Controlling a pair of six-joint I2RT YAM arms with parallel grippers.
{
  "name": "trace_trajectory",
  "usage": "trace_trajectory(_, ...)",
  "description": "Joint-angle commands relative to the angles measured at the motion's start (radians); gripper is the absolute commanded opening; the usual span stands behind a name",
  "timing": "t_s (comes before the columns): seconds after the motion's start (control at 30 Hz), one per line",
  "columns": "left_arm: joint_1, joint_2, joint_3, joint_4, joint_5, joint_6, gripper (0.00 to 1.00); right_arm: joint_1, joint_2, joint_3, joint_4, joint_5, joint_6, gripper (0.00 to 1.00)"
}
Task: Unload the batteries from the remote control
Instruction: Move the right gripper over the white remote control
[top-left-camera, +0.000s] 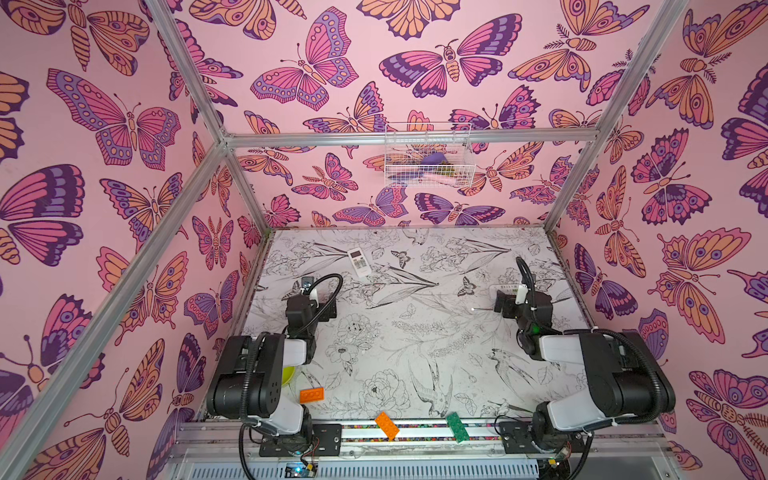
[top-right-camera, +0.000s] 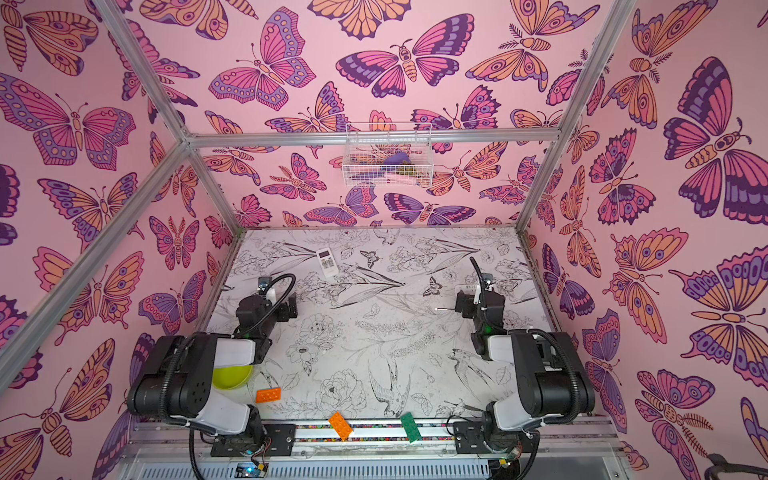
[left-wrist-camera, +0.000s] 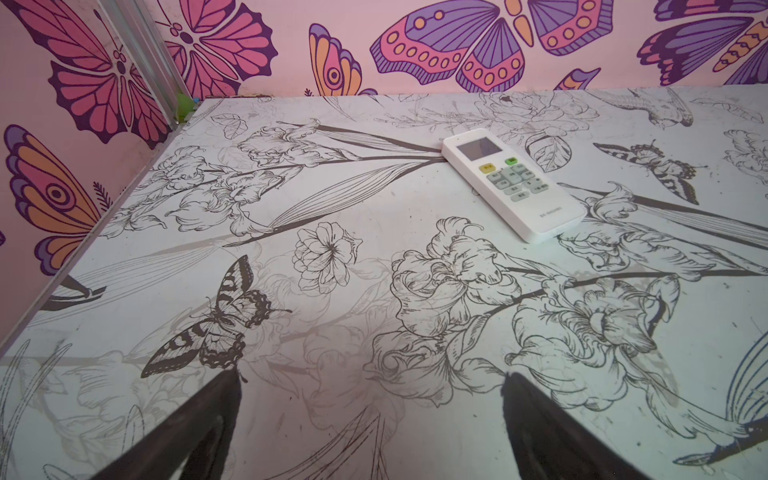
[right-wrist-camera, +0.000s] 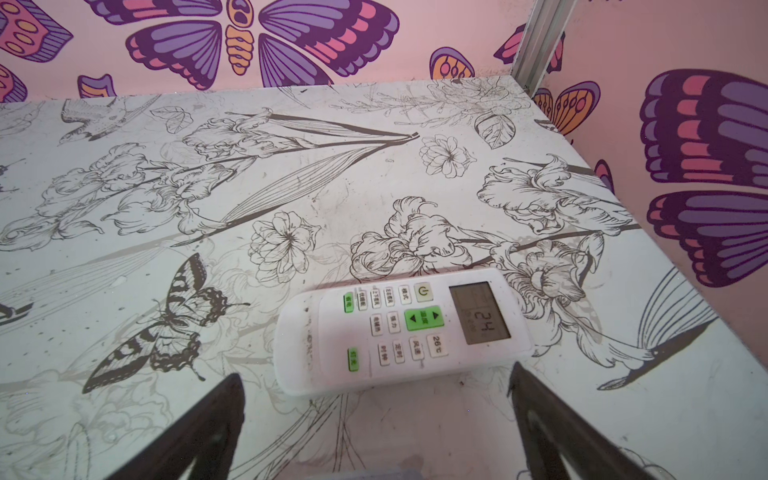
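On the flower-printed table, both arms hung with jaws apart and empty. No batteries showed in any view; they presumably sat shut inside the remotes, which lay buttons up.

The white remote lay at about 11 o'clock on the table in both top views, well apart from the left gripper. The second remote lay at about 2 o'clock, crosswise just ahead of the right gripper and not touching its fingertips.

Each remote looked like a light, stiff shell of smooth plastic, and would probably skid on the slick tabletop if pushed rather than pinched. The long side edges seemed the surest hold, one pad on each, near the middle of the length and clear of the display. Each would first need turning over, since the battery door was likely underneath.

The batteries, once bared, would be small, hard and round. They would roll easily and slip from a loose pinch, so a hold across the middle of the barrel seemed best.
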Motion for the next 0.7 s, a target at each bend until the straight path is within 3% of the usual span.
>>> trace_trajectory(0.0,-0.003,-0.008,0.005,0.003,-0.011,-0.007,0.99,-0.007,-0.009,0.020,0.008,0.015,0.012,0.99)
trace_trajectory(0.07,-0.003,-0.041,0.024,-0.038,0.004,0.006,0.99,-0.007,-0.014,0.019,0.009,0.015,0.010,0.99)
trace_trajectory(0.2,-0.003,-0.183,0.180,-0.427,0.034,0.023,0.99,0.005,-0.088,-0.014,0.039,0.002,-0.017,0.99)
trace_trajectory(0.3,-0.003,-0.256,0.279,-0.621,0.068,0.059,0.99,0.017,-0.204,0.117,-0.327,0.059,0.029,0.99)
trace_trajectory(0.37,-0.006,-0.319,0.379,-0.808,0.090,0.080,0.99,0.018,-0.222,0.206,-0.496,0.073,0.124,0.99)
trace_trajectory(0.47,-0.006,-0.378,0.511,-1.076,0.094,0.054,0.99,0.030,-0.241,0.269,-0.611,0.016,0.234,0.99)
trace_trajectory(0.57,-0.006,-0.458,0.541,-1.201,0.075,0.011,0.99,0.070,-0.241,0.298,-0.650,-0.034,0.306,0.99)
trace_trajectory(0.67,0.000,-0.530,0.509,-1.257,0.080,0.020,0.99,0.160,-0.208,0.351,-0.697,-0.020,0.303,0.99)
